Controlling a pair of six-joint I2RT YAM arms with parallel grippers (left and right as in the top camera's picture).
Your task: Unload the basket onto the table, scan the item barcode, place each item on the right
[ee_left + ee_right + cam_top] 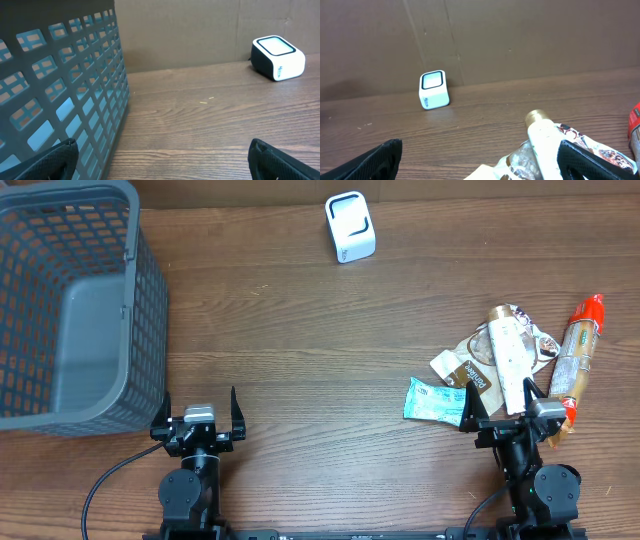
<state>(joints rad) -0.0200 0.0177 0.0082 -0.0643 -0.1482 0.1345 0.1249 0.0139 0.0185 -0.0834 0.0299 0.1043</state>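
Overhead: white scanner [350, 227] well apart from packaged items [510, 360].

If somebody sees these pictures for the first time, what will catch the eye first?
The big grey basket at the far left stands out first. After it come the heap of packets at the right and the small white scanner, alone at the back near the middle.

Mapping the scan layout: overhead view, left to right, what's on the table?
Gray basket → left gripper → white scanner → teal packet → red-capped sausage pack. The tube, brown packets and right gripper overlap, so they are left out.
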